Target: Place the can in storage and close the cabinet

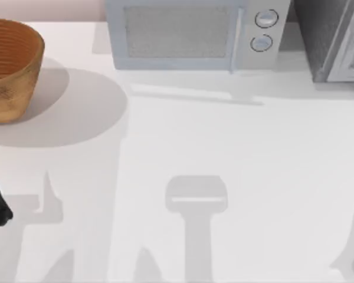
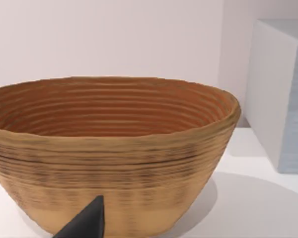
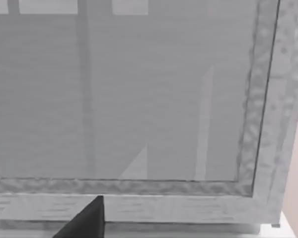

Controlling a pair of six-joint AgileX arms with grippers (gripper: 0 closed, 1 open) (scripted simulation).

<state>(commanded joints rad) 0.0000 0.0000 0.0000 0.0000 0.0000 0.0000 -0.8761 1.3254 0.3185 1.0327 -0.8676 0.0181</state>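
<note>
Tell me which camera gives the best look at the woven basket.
The left wrist view: the basket faces it, with its ribbed inside and outer wall plain. The top view catches it cut off at the table's far left corner. The right wrist view faces a grey panelled cabinet instead.

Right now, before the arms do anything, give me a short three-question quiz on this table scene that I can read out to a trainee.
1. True or false: the woven brown basket stands at the right side of the white table.
2. What stands at the back of the table, between the basket and the grey cabinet? A) a white microwave B) a steel kettle C) a black toaster
3. How many round knobs are on the microwave's front panel?

Key: 1 false, it is at the left side. 2 A. 3 two.
</note>
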